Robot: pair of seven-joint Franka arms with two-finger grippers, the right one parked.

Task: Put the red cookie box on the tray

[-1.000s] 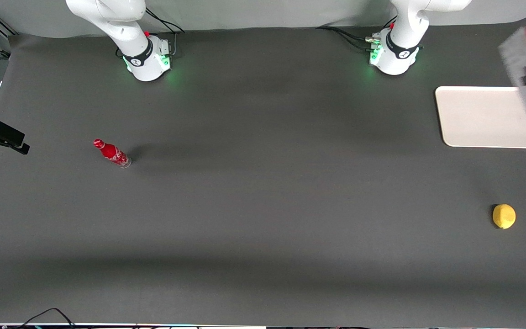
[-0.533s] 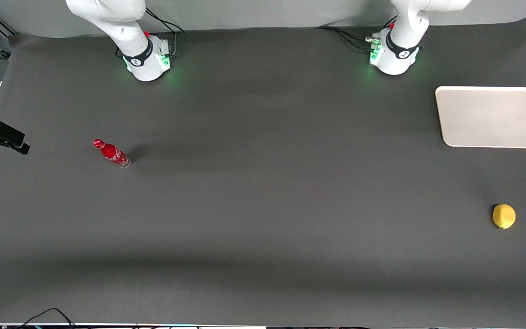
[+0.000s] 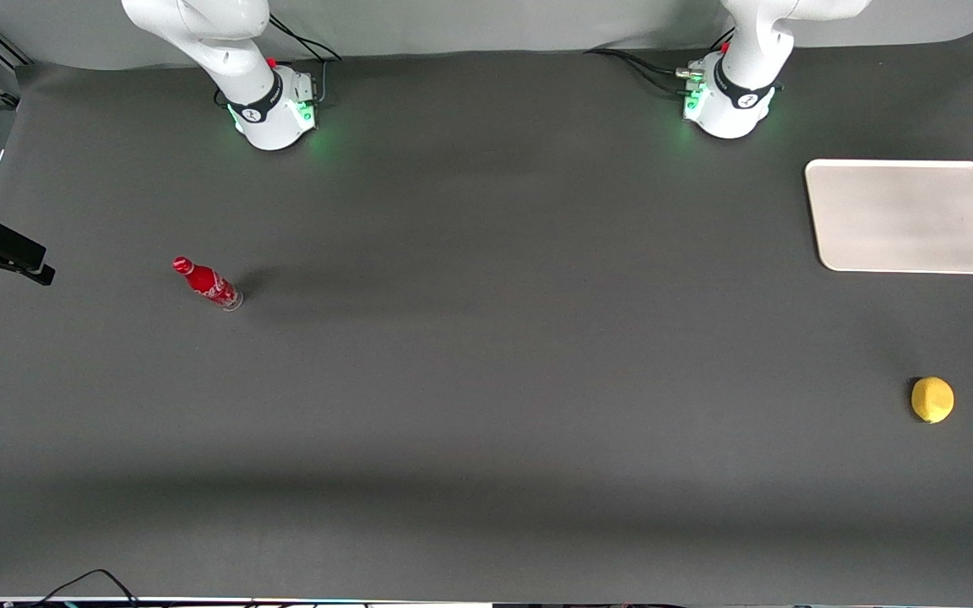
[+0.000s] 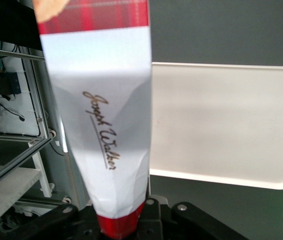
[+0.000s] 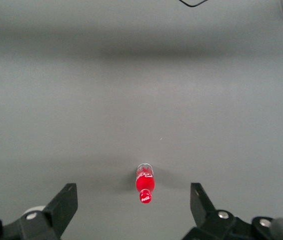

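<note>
The red cookie box [image 4: 99,125] fills much of the left wrist view: a white printed side with a script signature and dark red ends. My left gripper [image 4: 124,227] is shut on its near red end, and the box sticks straight out from the jaws. The cream-beige tray [image 4: 221,125] lies flat below, beside the box. In the front view the tray [image 3: 909,215] lies bare at the working arm's end of the table, with a faint shadow across it. Neither the gripper nor the box shows in the front view.
A yellow lemon [image 3: 932,399] lies nearer the front camera than the tray. A small red soda bottle [image 3: 207,283] stands toward the parked arm's end. Metal framing and shelves [image 4: 11,140] stand just off the table's edge by the box.
One second ago the gripper and the box showed at the front view's edge over the tray's end. They have since left that view, and a soft shadow now lies on the tray.
</note>
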